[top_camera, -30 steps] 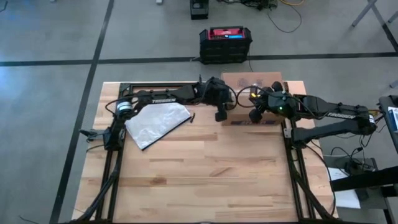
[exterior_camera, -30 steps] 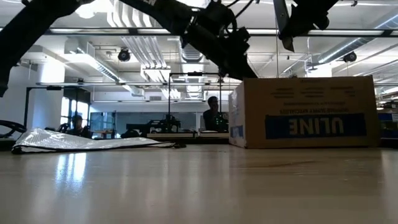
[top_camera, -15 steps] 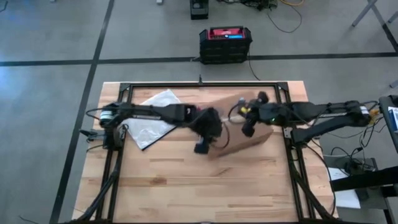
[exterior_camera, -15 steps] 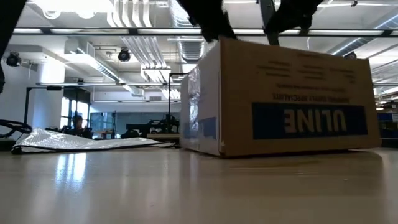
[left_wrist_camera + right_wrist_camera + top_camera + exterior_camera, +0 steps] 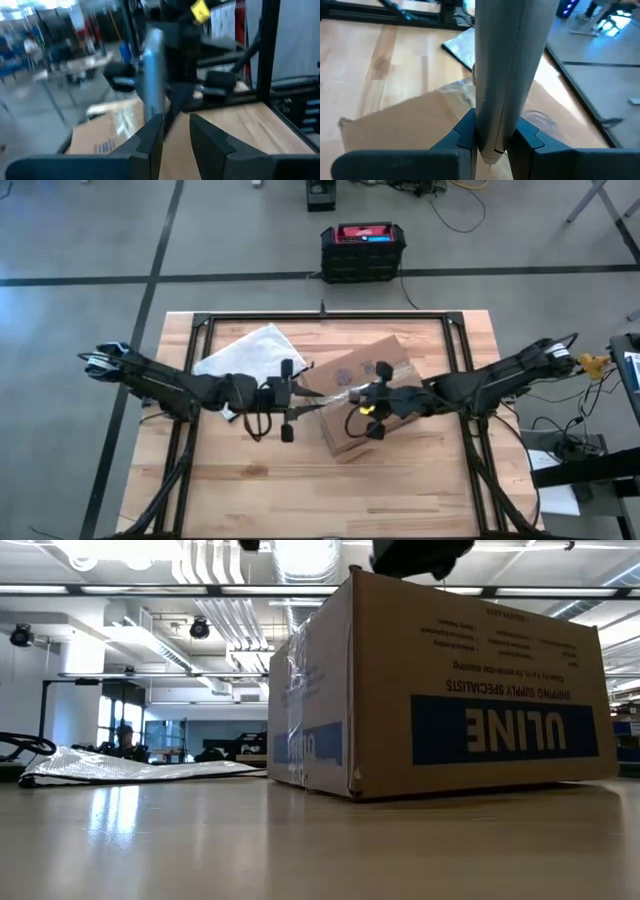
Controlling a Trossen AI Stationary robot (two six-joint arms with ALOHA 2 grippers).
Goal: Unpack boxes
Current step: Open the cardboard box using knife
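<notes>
The right gripper [image 5: 492, 135], clamped on a grey strip [image 5: 507, 60], hovers over the cardboard box [image 5: 385, 360] lying askew mid-table [image 5: 350, 490], the left gripper [image 5: 292, 400] just beside it; the box looks light, stiff and tape-slick, so its flap edges seem the best hold.

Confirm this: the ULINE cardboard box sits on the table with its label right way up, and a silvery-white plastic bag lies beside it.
Not quite. The cardboard box does sit on the table beside the silvery-white plastic bag, but the low view shows its ULINE label upside down.
</notes>
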